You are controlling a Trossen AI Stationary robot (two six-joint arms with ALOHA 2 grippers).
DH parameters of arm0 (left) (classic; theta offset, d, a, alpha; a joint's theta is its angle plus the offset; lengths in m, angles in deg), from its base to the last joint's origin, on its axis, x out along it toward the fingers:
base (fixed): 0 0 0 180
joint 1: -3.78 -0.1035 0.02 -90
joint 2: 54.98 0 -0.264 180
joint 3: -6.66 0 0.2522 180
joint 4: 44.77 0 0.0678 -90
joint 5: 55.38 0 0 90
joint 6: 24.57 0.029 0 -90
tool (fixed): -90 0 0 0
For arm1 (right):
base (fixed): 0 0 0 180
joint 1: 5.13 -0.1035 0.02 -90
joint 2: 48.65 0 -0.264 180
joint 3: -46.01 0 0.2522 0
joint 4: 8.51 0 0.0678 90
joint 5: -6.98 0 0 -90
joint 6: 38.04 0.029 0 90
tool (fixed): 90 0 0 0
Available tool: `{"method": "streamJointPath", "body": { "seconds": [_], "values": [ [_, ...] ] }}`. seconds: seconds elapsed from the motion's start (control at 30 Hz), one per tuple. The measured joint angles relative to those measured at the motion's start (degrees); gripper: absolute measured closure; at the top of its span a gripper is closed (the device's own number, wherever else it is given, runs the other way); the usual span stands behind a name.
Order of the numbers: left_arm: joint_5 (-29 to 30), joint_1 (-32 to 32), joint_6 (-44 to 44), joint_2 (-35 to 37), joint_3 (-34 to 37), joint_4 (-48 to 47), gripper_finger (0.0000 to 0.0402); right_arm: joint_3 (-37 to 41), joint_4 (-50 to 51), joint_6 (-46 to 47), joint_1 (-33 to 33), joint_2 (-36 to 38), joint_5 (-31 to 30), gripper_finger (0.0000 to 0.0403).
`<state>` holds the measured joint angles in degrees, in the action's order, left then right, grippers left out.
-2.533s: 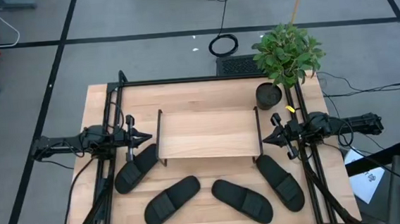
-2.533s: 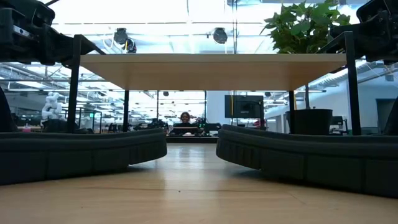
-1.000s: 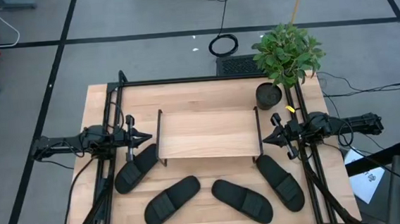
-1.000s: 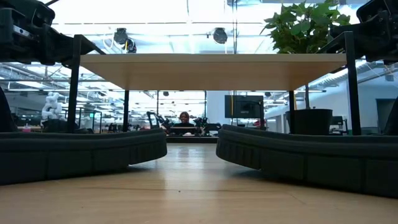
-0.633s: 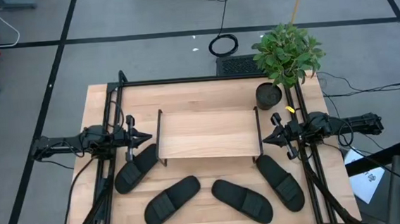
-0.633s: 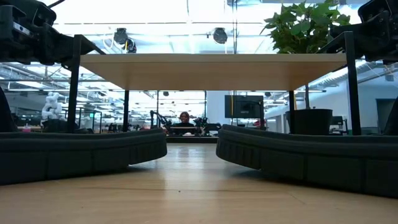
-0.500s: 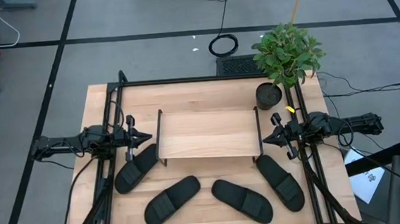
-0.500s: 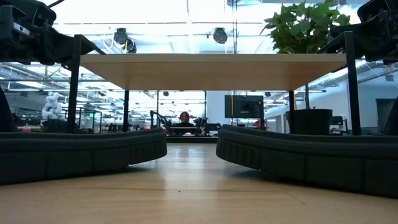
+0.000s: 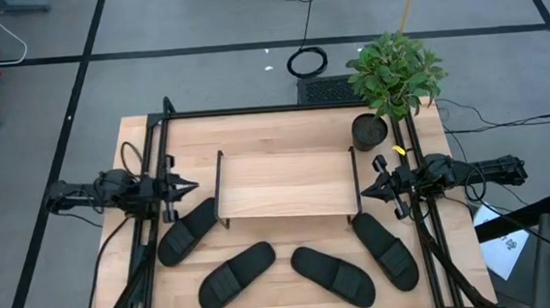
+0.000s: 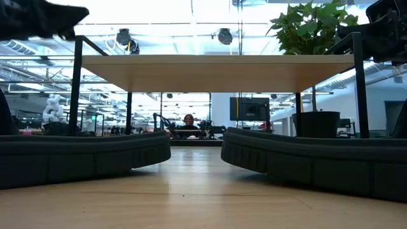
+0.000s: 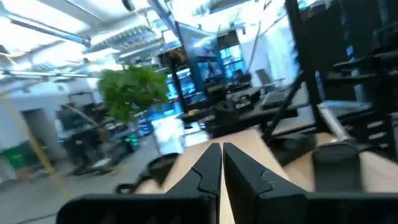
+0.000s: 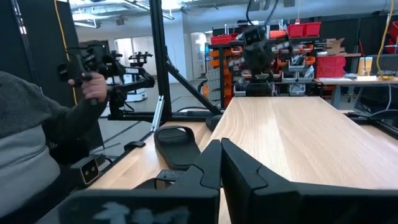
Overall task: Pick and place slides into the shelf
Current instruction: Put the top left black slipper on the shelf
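Four black slides lie sole-down on the table in front of the shelf [image 9: 282, 184]: one at the left [image 9: 186, 231], two in the middle [image 9: 236, 276] [image 9: 333, 274], one at the right [image 9: 386, 249]. The shelf stands on thin black wire legs, its plank top [image 10: 216, 70] bare. My left gripper [image 9: 197, 187] hangs shut beside the shelf's left end, above the left slide's far tip, touching nothing. My right gripper [image 9: 362, 193] hangs shut at the shelf's right end. In the low view two slides [image 10: 82, 156] [image 10: 318, 159] fill the foreground.
A potted plant [image 9: 393, 73] in a dark pot [image 9: 370, 130] stands at the table's far right corner. Black frame rails [image 9: 147, 260] run along both table sides. A person in a grey sleeve [image 12: 37, 137] stands at the table's near side. Bare wood lies behind the shelf.
My left gripper has drawn back a little toward the table's left edge and risen, blurred in the low view; its fingers stay shut. The right arm, the slides and the shelf have kept still.
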<state>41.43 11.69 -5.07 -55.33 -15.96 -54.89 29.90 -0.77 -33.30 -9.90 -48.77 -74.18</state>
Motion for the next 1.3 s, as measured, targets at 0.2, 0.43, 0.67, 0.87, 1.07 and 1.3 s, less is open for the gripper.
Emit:
{"method": "streamJointPath", "body": {
  "seconds": [0.2,0.43,0.67,0.87,1.07,1.3],
  "values": [
    [14.39,8.14,5.83,-1.91,-10.04,-7.49,0.0378,-0.02,0.24,1.37,0.02,-0.02,0.00,0.0403],
    [4.59,10.59,13.75,-7.68,-9.44,6.25,0.0378,-0.02,0.35,-1.31,0.01,-0.50,-0.04,0.0403],
    [30.72,15.24,15.51,-19.50,-9.53,6.71,0.0378,-0.01,0.15,-1.18,0.00,-0.49,-0.04,0.0403],
    [63.58,27.80,18.99,-27.22,-15.29,5.83,0.0378,-0.01,0.16,-0.91,0.00,-0.50,-0.04,0.0403],
    [82.06,38.10,17.13,-32.22,-26.32,2.09,0.0378,-0.02,0.22,-0.94,0.00,-0.50,-0.04,0.0403],
    [82.04,41.04,19.60,-31.82,-38.18,-2.85,0.0387,-0.02,0.24,-1.32,0.00,-0.48,-0.04,0.0403]
  ]
}}
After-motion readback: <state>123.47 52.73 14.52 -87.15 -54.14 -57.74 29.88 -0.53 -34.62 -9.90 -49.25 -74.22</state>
